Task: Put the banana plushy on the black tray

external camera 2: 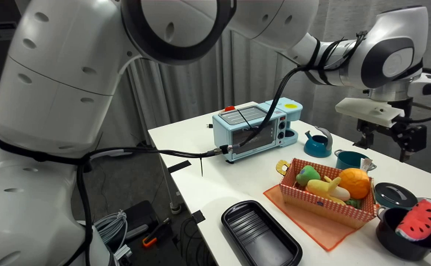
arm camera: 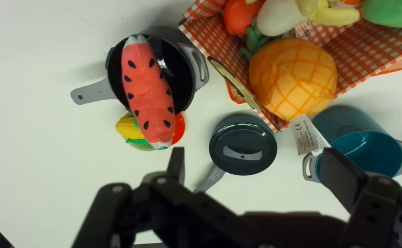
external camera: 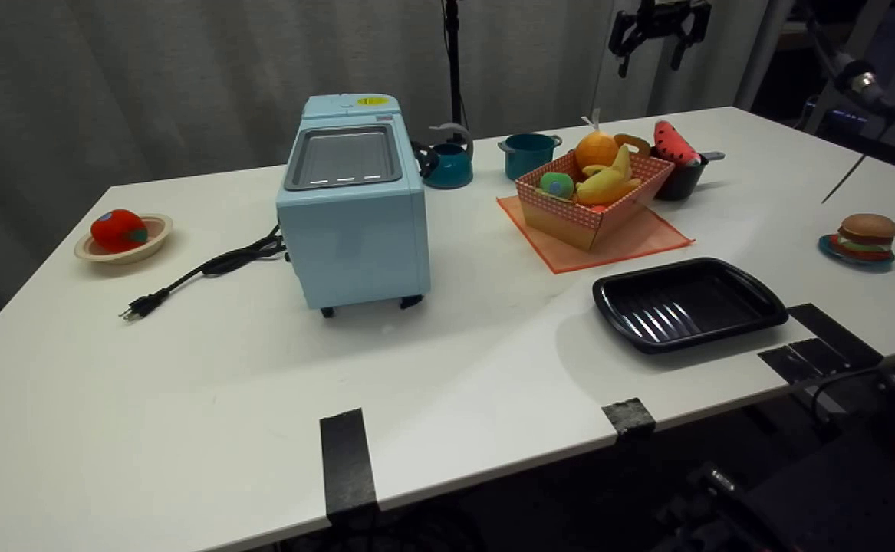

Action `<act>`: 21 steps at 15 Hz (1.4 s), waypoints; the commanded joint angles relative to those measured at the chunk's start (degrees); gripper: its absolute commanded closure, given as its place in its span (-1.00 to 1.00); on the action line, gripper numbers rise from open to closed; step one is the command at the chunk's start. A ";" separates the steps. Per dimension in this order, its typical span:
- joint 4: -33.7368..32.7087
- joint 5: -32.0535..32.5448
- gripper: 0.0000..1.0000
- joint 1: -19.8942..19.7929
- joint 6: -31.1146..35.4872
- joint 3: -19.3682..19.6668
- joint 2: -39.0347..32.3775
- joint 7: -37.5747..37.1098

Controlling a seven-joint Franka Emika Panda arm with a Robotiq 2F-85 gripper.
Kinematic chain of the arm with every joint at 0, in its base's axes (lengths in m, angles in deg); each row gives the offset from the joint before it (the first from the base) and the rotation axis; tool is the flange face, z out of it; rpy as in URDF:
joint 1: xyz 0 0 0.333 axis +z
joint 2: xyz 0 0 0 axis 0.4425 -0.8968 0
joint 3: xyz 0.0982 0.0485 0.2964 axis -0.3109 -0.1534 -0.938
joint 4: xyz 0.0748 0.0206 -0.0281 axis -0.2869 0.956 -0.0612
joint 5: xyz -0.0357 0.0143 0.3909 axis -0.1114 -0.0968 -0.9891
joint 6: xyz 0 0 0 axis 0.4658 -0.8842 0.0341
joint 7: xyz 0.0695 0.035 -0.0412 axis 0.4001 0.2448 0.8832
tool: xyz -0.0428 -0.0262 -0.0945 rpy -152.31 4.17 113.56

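Observation:
The pale-yellow banana plushy lies among other toy fruits in a basket; it shows in both exterior views (external camera: 604,186) (external camera 2: 323,188) and partly at the top of the wrist view (arm camera: 337,16). The black tray lies on the table near its edge, with nothing in it, in both exterior views (external camera: 723,295) (external camera 2: 263,236); it is out of the wrist view. My gripper (external camera: 649,67) (external camera 2: 381,152) is open and empty, high above the far side of the table, beyond the basket. In the wrist view its fingers (arm camera: 254,151) stand wide apart over the pan and pot.
The orange-brown basket (external camera 2: 322,212) also holds an orange pineapple toy (arm camera: 292,77) and a green toy (external camera 2: 307,175). Around it are a teal pot (external camera 2: 348,160), a lidded pan (arm camera: 243,148) and a black pot with a watermelon toy (external camera 2: 418,221). A blue toaster oven (external camera: 355,245) stands nearby.

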State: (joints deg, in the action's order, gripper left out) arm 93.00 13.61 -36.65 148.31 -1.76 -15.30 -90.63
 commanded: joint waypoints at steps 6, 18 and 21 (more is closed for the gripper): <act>-0.69 3.63 -1.00 1.98 -5.36 2.37 0.41 -4.22; 3.84 -0.63 -1.00 -0.10 -5.46 -1.47 3.86 2.38; 8.65 -3.75 -1.00 0.16 -5.38 -3.38 6.53 4.79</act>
State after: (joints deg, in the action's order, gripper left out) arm 95.33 12.90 -35.86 143.66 -2.78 -13.54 -89.16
